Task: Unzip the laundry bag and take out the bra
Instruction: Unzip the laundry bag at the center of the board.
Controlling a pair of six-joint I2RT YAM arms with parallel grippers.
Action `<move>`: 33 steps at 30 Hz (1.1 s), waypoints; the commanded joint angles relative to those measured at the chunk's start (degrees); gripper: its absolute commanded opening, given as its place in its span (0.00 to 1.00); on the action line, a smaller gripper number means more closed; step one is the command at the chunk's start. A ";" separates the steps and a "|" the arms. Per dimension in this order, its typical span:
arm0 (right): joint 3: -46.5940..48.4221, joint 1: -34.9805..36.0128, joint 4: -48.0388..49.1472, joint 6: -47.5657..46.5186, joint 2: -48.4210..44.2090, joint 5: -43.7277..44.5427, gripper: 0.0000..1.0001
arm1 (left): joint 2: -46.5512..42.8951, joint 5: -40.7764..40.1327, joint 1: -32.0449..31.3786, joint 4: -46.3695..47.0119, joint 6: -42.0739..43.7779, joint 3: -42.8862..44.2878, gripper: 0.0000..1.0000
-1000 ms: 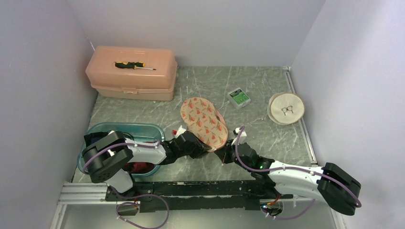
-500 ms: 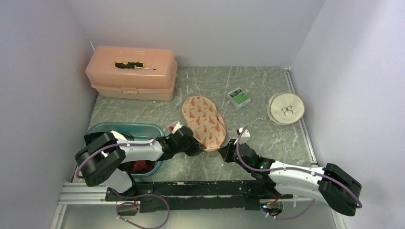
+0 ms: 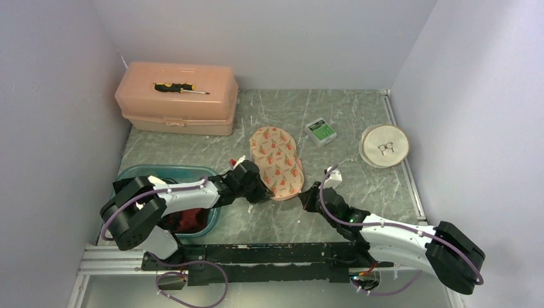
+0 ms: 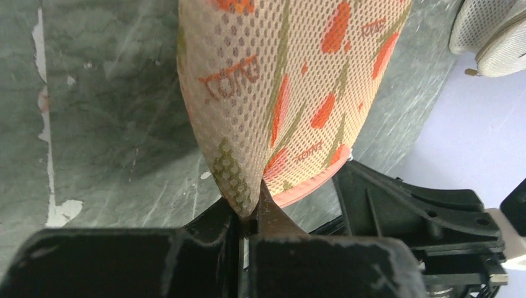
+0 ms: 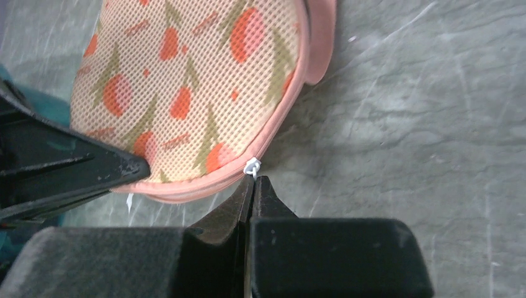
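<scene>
The laundry bag [image 3: 277,162] is an oval peach mesh pouch with orange prints, lying mid-table. My left gripper [image 3: 258,190] is shut on the mesh at its near-left end; in the left wrist view the mesh [image 4: 273,81] is pinched between the fingertips [image 4: 248,208]. My right gripper [image 3: 308,197] is at the bag's near-right edge, shut with the small white zipper pull [image 5: 252,166] at its tips [image 5: 253,181]. The pink zipper rim [image 5: 205,181] looks closed. Dark red fabric [image 3: 187,221] lies in the teal basin; I cannot tell whether it is the bra.
The teal basin [image 3: 142,173] sits under my left arm. A peach toolbox [image 3: 176,106] with a screwdriver [image 3: 181,88] stands at the back left. A small green-white box [image 3: 321,131] and a round white pouch [image 3: 384,145] lie to the right. Walls close in on three sides.
The bag has shifted only slightly. Both grippers moved with it, the left closing and the right staying shut at its near end.
</scene>
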 commanded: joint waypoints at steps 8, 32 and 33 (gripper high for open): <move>2.72 -7.75 -2.74 -4.79 -1.52 -1.46 0.00 | 4.08 5.17 7.21 -1.13 15.12 1.29 0.03; -3.78 -0.89 5.32 -1.34 -4.86 -3.86 0.00 | -2.23 4.44 11.64 -9.16 14.17 3.77 0.82; -3.87 -0.88 5.83 -0.85 -4.65 -3.95 0.00 | -5.02 4.87 11.06 -8.77 11.24 1.42 0.83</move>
